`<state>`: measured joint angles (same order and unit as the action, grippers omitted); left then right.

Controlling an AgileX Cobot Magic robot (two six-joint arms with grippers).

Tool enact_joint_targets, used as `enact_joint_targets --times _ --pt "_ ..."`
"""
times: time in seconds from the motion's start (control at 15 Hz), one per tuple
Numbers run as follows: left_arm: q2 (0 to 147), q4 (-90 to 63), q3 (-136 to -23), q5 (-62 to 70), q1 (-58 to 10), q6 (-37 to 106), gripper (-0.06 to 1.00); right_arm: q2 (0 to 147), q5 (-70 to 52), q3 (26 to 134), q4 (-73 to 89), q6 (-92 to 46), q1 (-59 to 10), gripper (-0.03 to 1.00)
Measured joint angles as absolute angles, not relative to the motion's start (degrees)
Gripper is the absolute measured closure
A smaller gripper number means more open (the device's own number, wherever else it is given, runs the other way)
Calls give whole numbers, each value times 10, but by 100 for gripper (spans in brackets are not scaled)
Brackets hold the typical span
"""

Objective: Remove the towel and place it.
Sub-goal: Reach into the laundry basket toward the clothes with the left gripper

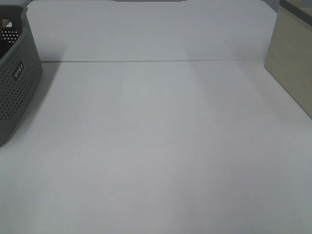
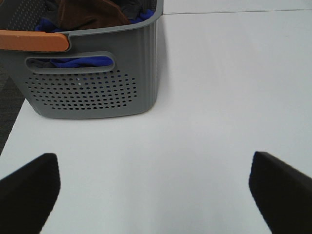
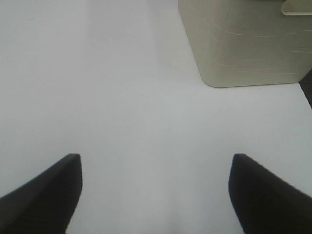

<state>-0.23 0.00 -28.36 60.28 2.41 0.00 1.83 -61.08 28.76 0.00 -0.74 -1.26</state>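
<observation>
Currently my left pincer and right pincer gape empty, ready for the dark brown terry towel in the grey perforated basket at ten o'clock.

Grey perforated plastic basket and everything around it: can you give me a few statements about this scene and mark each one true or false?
1. A dark brown terry towel lies inside the grey perforated plastic basket. True.
2. The left gripper is shut on the towel. False: it is open and empty, over the bare white table, short of the basket.
3. The basket has an orange handle on its rim. True.
4. The beige box stands touching the basket. False: in the high view they sit at opposite sides of the table.
5. The right gripper is open and holds nothing. True.
</observation>
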Motion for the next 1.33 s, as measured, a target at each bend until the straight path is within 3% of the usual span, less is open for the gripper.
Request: enact_joint_targets --times 0.73,0.93,1.07,1.33 --pt "7 0 -301 625 24 36 -4 18 -611 288 0 -7 -13 17" --pt "148 22 -417 694 24 174 -4 18 -611 288 0 -7 -13 17" --pt "325 85 -556 697 24 292 -3 18 -611 288 0 -7 -13 17" --pt "535 151 -695 697 24 433 -3 18 -611 288 0 -7 -13 17"
